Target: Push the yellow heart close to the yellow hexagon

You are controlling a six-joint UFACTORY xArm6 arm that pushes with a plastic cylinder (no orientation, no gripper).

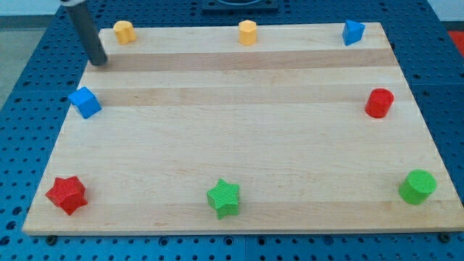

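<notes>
In the camera view, my tip (99, 61) is resting at the far left of the board (239, 145), just beside the yellow heart (124, 31), on its near left side. I have no pincer, only a rod, so it is holding nothing. The yellow hexagon (247, 32) is standing well apart, at the far middle edge. I judge the push is not yet begun.
</notes>
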